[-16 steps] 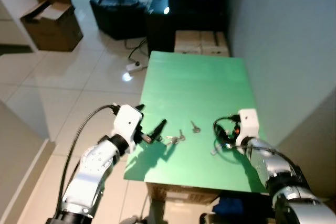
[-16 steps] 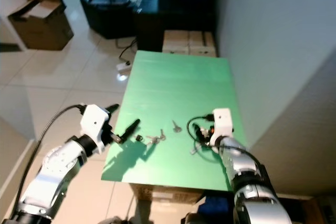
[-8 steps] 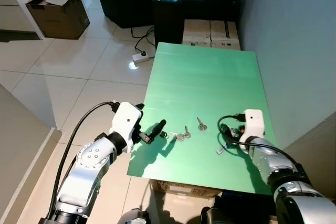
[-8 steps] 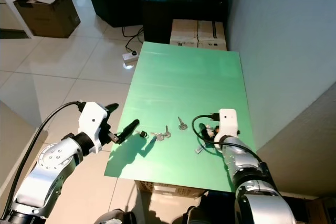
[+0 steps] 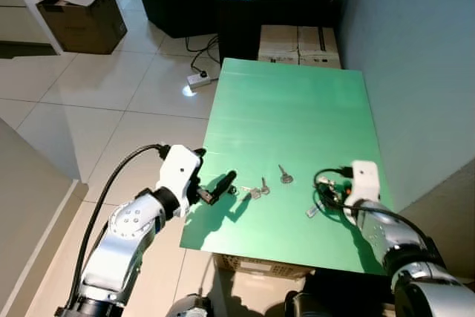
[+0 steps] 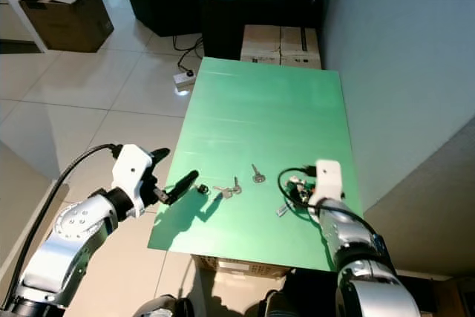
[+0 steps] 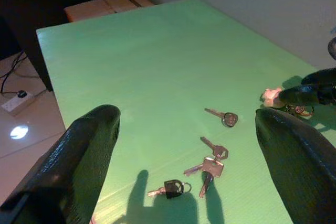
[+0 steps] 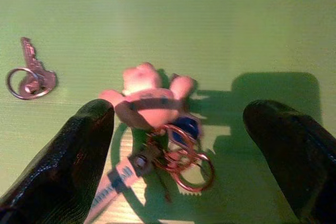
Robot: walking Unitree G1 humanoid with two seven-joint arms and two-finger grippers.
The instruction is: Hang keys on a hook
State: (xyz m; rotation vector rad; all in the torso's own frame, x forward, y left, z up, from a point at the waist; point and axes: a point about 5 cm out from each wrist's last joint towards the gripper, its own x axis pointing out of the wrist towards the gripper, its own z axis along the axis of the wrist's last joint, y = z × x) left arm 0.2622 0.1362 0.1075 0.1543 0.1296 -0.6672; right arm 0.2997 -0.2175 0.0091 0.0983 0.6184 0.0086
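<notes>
So the right gripper [image 8: 178, 129] hovers spread wide over the pink-charm key bunch [image 8: 152, 114] lying on the green table [image 5: 289, 109], the left gripper [image 7: 184, 150] gapes beside the loose keys [image 7: 210, 166], nothing lifted, hanging all ahead.

left end effector [image 7: 184, 145]: fingers spread | right end effector [image 8: 184, 135]: fingers spread

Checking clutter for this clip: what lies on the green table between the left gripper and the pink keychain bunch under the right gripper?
In the left wrist view, loose keys: a black-headed key, a small bunch and a single ringed key.
</notes>
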